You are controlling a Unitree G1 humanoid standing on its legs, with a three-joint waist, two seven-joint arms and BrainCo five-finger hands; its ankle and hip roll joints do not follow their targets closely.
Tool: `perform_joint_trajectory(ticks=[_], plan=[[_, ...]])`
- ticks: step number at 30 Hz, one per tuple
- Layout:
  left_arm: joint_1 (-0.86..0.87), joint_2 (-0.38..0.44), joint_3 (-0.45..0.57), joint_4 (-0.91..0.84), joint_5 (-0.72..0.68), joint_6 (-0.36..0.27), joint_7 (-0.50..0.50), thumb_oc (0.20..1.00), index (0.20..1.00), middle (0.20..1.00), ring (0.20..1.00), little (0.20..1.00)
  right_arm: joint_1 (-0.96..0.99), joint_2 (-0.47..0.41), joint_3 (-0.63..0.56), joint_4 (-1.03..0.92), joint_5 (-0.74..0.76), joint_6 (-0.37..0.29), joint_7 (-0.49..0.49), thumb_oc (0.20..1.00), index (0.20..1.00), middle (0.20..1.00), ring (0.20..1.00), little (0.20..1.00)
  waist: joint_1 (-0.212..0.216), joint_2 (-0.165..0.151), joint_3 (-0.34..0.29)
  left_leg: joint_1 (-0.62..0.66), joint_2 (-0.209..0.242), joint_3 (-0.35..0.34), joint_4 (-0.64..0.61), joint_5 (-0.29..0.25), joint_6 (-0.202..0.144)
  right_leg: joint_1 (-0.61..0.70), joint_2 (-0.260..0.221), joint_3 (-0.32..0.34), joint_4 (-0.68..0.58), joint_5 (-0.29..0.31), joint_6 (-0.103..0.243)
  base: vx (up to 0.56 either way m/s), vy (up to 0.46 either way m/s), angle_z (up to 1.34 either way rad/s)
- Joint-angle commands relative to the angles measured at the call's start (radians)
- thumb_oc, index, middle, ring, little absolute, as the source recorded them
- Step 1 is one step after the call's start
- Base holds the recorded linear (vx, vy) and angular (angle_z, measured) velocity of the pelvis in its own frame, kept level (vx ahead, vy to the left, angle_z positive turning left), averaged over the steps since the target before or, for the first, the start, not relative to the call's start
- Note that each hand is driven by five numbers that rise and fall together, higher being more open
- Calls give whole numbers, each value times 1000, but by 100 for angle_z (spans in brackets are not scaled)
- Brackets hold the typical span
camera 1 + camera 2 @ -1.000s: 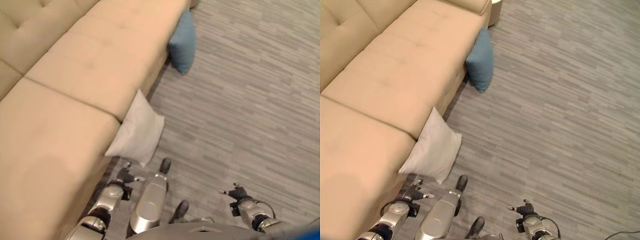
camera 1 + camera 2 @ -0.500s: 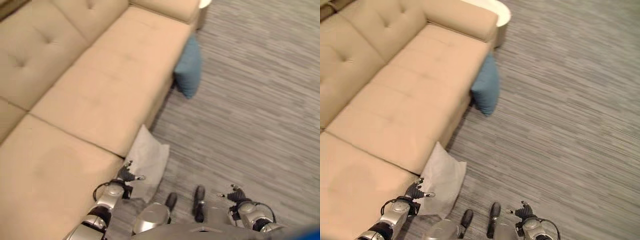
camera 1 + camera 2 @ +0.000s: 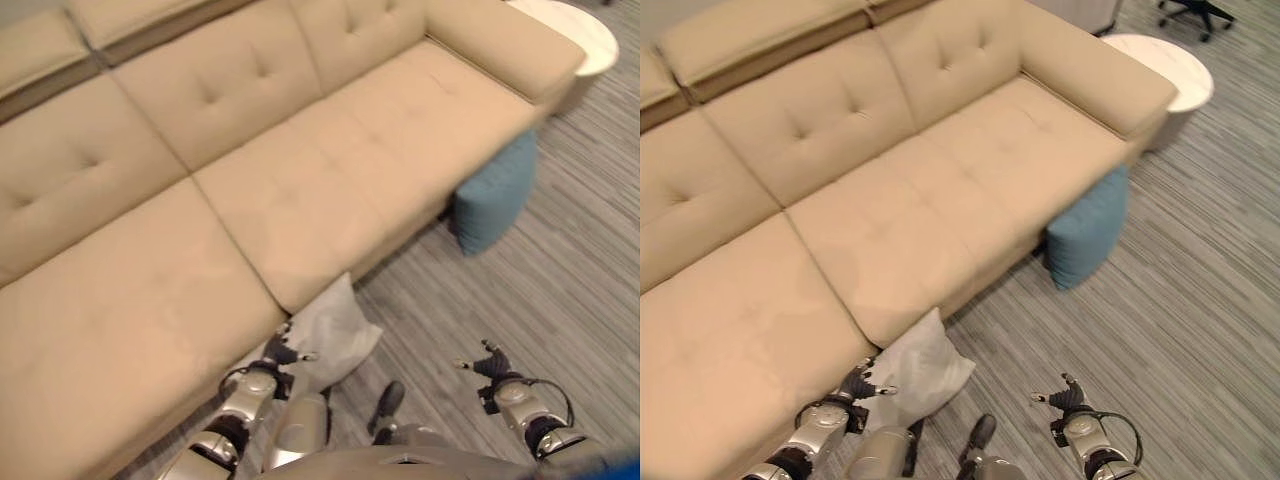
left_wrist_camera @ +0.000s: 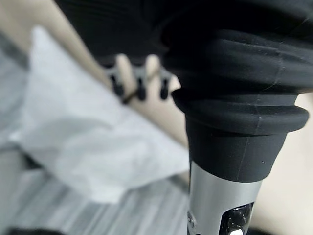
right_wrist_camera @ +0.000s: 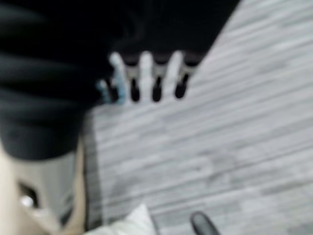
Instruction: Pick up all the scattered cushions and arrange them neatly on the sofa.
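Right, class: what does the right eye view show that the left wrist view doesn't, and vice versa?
Right eye view: the blue cushion against the sofa front, a round white table, the right hand open. Left wrist view: the left hand from close up, fingers straight, near the white cushion. Both: the white cushion leaning on the sofa, and grey floor.

The sofa [image 3: 900, 190] seat lies bare; the white cushion [image 3: 915, 370] and blue cushion [image 3: 1087, 240] crowd its front edge.
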Motion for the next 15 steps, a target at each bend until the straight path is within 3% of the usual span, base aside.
perform_joint_trajectory(ticks=[1, 3, 5, 9, 12, 15], plan=[[-25, 17, 10, 9, 17, -31, -6, 1000, 1000, 1000, 1000, 1000, -13, -49, -45, 27, 19, -8, 1, 1000, 1000, 1000, 1000, 1000, 24, 2, -24, 138, 123, 106, 169, -169, -64, 40, -33, -7, 31, -95, 148, -43, -93, 145], [-22, 11, 10, 19, 19, -33, -5, 1000, 1000, 1000, 1000, 1000, -12, -46, -42, 28, 22, -9, 10, 1000, 1000, 1000, 1000, 1000, 18, 8, -29, 169, 127, 111, 162, -165, -74, 39, -32, -26, 33, -95, 144, -38, -44, 81], [-14, -3, 12, 34, 18, -33, -5, 1000, 1000, 1000, 1000, 1000, -8, -38, -47, 32, 23, -10, 14, 1000, 1000, 1000, 1000, 1000, 12, 33, -45, 219, 114, 112, 70, -161, -83, 47, -39, -87, 53, -96, 146, -40, 13, 78], [10, -3, 23, 41, 14, -31, -7, 1000, 1000, 1000, 1000, 1000, -9, -32, -46, 33, 13, -11, 18, 1000, 1000, 1000, 1000, 1000, 31, 44, -54, 238, 89, 52, 18, -152, -83, 65, -48, -108, 73, -92, 142, -32, 60, 77], [40, -5, 49, 71, 11, -27, -7, 1000, 1000, 1000, 1000, 1000, -12, -23, -33, 28, -4, -10, 23, 1000, 1000, 1000, 1000, 1000, 55, 53, -57, 273, 71, 14, -60, -173, -62, 66, -66, -124, 96, -84, 149, -94, 93, 41], [66, 2, 77, 121, 10, -25, -5, 1000, 1000, 1000, 1000, 1000, -22, -8, -2, 19, -31, -2, 31, 1000, 1000, 1000, 1000, 1000, 93, 67, -44, 288, 44, -34, -110, -181, -26, 16, -116, -123, 219, -93, 159, -112, 118, 5]])
